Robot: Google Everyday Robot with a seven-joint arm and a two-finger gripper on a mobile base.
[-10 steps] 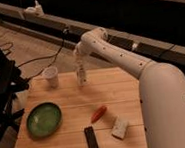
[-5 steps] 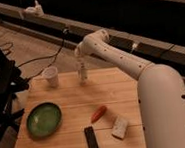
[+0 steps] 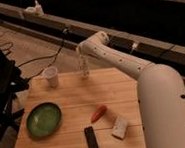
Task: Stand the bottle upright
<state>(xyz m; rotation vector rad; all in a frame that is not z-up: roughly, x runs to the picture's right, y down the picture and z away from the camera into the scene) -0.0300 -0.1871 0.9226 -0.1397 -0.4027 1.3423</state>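
Note:
The bottle (image 3: 84,70) is a small slim whitish thing that stands upright near the far edge of the wooden table (image 3: 71,98). My gripper (image 3: 81,58) points down right above it, at the end of the white arm that reaches in from the right. It is at the bottle's top, and seems to hold it. The bottle's cap is hidden by the gripper.
A white paper cup (image 3: 50,76) stands to the left of the bottle. A green bowl (image 3: 43,119) sits at the left. A red-orange item (image 3: 98,113), a black remote (image 3: 91,138) and a whitish block (image 3: 120,126) lie near the front. Cables and a dark rail run behind the table.
The gripper has shifted slightly right and up. The bottle stays upright and has moved with it.

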